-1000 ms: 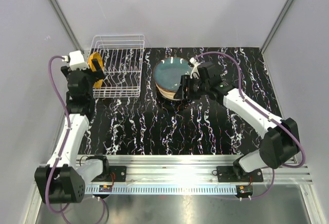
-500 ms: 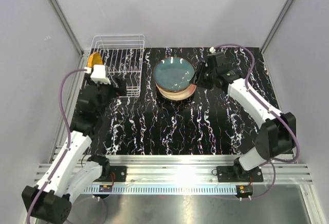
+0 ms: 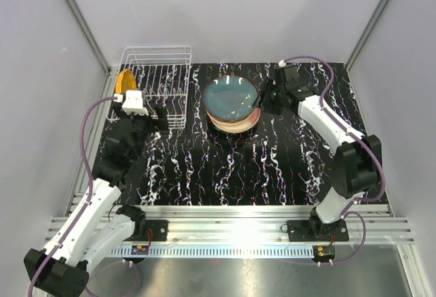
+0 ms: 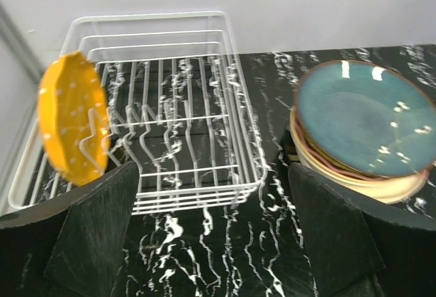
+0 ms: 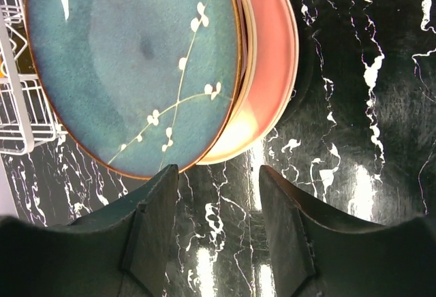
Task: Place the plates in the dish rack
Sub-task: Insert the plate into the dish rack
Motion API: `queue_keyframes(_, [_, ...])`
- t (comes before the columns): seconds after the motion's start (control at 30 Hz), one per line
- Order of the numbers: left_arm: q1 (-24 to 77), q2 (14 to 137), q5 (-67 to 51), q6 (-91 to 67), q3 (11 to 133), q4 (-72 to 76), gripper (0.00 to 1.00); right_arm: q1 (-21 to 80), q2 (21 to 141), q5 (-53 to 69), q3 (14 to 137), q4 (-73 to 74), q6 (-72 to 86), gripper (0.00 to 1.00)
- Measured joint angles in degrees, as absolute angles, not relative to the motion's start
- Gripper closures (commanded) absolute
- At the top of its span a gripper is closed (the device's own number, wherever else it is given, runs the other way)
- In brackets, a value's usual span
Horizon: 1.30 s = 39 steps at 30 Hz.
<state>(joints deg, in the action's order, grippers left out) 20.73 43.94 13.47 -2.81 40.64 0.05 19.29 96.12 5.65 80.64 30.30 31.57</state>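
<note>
1. The dish rack (image 3: pixel 157 89) is seen at the far left corner of the black marbled surface (image 3: pixel 272 167). Its base wires are laid from the near side to the far side. Which of its sides is the longer cannot be told.
2. An orange plate (image 4: pixel 73 127) with white dots is stood on edge at the rack's left end. It is tilted, and its face is turned to the right, toward the inside of the rack.
3. The stack of plates (image 3: pixel 231 103) is laid flat just to the right of the rack, apart from it. It is topped by a teal plate (image 5: pixel 136 65) painted with a white sprig. A pink plate (image 5: pixel 272 45) is seen lower in the stack.
4. The left gripper (image 4: pixel 218 242) is held high over the surface by the rack's near side and is pointed at the rack. Its jaws are spread wide and nothing is held.
5. The right gripper (image 5: pixel 218 222) is placed just beside the stack's right rim. Its jaws are partly parted, and only the surface is seen between them.
</note>
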Motion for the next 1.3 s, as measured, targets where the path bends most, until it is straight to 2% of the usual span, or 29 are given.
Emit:
queue_keyframes(0.17, [20.73,47.59,20.08,-2.87,40.75,2.61,0.14,19.11,96.86,7.46,80.84,30.24,31.55,0.43])
queue_keyframes(0.33, [20.73,58.57,23.33,-3.77,44.53,4.38,0.17,19.09,96.86,9.69,80.84,29.28,31.24,0.43])
queue_keyframes(0.4, [20.71,63.59,25.34,-3.97,46.96,6.2,0.21,19.09,96.84,10.39,80.82,28.8,31.03,0.43])
queue_keyframes(0.5, [19.44,72.07,28.03,-4.27,53.34,7.35,0.22,19.09,96.44,11.18,80.75,28.47,30.46,0.43])
queue_keyframes(0.67, [12.25,82.06,28.1,-6.57,62.22,7.97,0.26,19.09,93.49,11.77,80.23,28.62,28.8,0.43])
queue_keyframes(0.93, [3.88,88.4,26.13,-7.44,64.9,8.69,0.25,19.09,87.53,13.04,79.92,28.58,26.26,0.43])
queue_keyframes(1.3, [-3.64,90.26,23.92,-8.95,66.43,7.44,0.25,19.09,87.2,14.24,77.41,28.56,25.63,0.43])
